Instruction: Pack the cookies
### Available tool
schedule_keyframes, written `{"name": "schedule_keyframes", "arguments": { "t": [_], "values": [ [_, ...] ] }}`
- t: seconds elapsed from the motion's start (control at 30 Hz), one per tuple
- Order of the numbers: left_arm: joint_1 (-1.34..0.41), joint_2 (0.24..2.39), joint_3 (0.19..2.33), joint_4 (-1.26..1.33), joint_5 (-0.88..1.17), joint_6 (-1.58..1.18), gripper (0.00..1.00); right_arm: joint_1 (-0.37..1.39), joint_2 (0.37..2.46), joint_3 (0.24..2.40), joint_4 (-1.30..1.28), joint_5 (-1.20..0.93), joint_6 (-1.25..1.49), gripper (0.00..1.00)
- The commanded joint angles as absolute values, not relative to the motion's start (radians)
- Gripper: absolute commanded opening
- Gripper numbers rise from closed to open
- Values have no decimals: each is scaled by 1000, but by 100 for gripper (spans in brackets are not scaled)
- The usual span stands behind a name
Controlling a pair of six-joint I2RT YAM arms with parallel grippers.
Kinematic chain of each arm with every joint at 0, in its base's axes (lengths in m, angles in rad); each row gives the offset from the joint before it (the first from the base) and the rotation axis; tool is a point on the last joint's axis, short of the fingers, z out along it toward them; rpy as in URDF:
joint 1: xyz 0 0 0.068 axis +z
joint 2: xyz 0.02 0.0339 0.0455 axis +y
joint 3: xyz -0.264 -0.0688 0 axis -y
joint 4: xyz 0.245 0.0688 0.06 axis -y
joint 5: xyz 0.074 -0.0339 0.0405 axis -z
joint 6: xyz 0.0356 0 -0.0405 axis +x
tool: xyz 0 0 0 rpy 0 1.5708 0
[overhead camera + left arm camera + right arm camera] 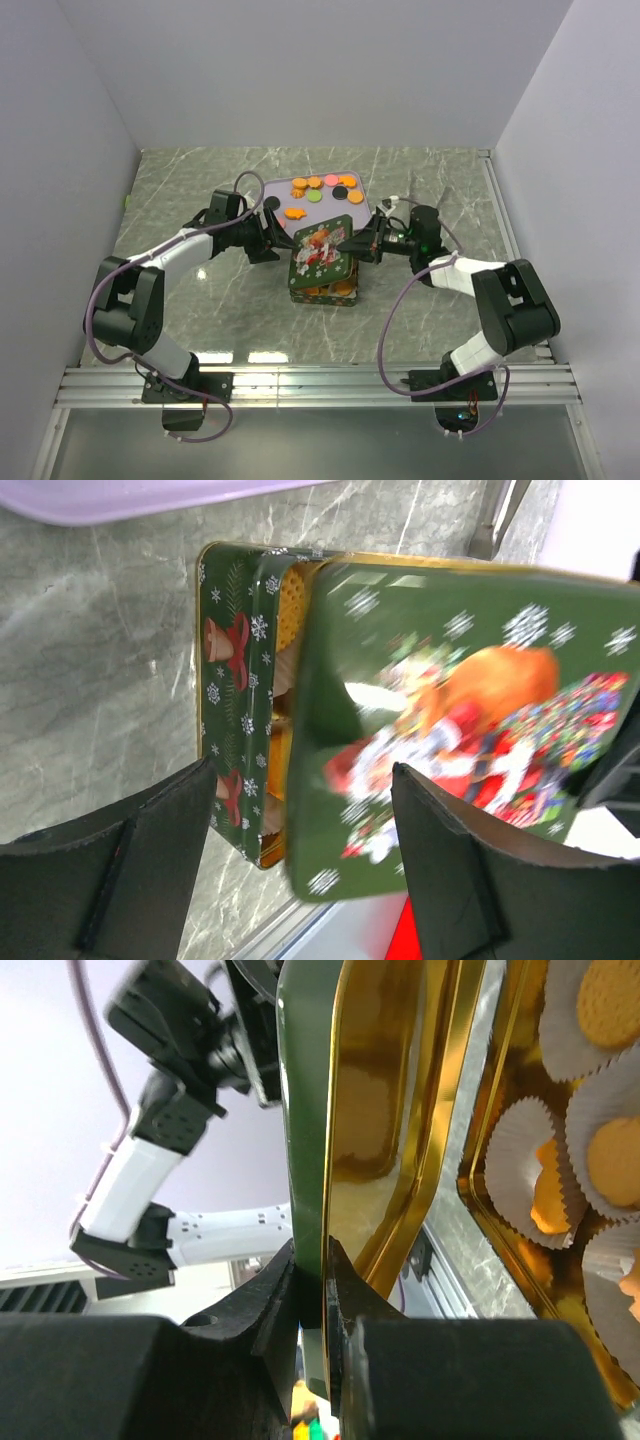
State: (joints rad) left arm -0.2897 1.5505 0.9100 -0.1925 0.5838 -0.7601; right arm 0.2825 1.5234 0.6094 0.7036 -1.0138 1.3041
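Orange, black, pink and green cookies (322, 187) lie on a lilac tray (275, 190) at the back. A green Christmas tin (322, 288) stands in front of it. In the right wrist view the tin (490, 1190) holds round cookies (612, 1005) in white paper cups. My right gripper (352, 243) is shut on the rim of the tin's lid (322, 247) and holds it tilted above the tin. The pinch shows in the right wrist view (312, 1290). My left gripper (278, 245) is open beside the lid's left edge, and in the left wrist view the lid (450, 720) lies partly between its fingers (130, 860).
The grey marble table (200, 190) is walled in white on three sides. A metal rail (300, 380) runs along the near edge by the arm bases. A cable (400, 198) lies right of the tray.
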Motion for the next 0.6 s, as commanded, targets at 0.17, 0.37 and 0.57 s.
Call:
{"name": "schedule_keyframes", "arguments": {
  "t": [0.17,0.37,0.57],
  "values": [
    [-293,1568,957,-183,611,-718,76,354,1600,595,888,-983,1356,0],
    [-293,1562,924,-176,615,-719,75,354,1566,595,769,-934,1251,0],
    [-295,1537,876,-152,620,-733,75,353,1532,609,654,-882,1172,0]
  ]
}}
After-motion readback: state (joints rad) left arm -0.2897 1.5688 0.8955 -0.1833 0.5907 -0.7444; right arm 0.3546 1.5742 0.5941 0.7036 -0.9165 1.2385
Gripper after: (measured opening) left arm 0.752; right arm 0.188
